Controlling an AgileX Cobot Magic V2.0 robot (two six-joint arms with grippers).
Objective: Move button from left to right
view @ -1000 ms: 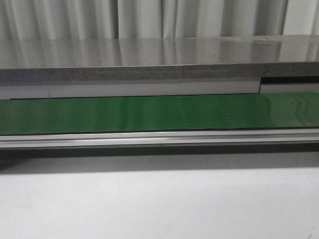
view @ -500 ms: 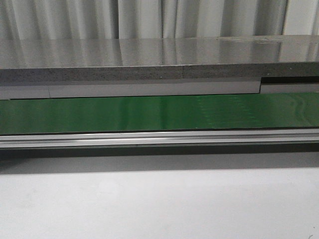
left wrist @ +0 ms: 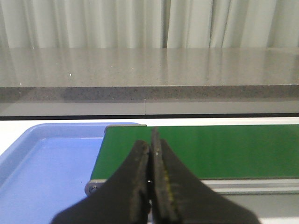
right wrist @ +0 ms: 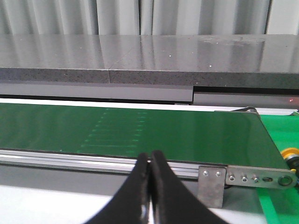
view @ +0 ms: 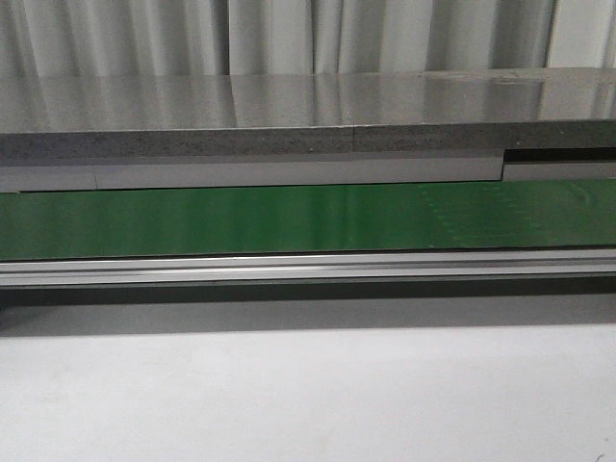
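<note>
No whole button shows in any view. A small yellow and black thing (right wrist: 290, 155) sits on a green surface past the belt's right end, cut off by the frame edge; I cannot tell whether it is the button. My left gripper (left wrist: 150, 140) is shut and empty, held in front of the left end of the green conveyor belt (left wrist: 210, 149). My right gripper (right wrist: 150, 157) is shut and empty, in front of the belt (right wrist: 140, 128) near its right end. Neither gripper shows in the front view.
A blue tray (left wrist: 42, 172) lies at the belt's left end. The belt (view: 289, 219) runs across the front view with an aluminium rail (view: 308, 268) before it and a grey stone shelf (view: 289, 120) behind. A metal bracket (right wrist: 211, 184) stands at the right end.
The faint pattern of marks on the belt has shifted to the right in the front view. My left gripper has moved a little lower.
</note>
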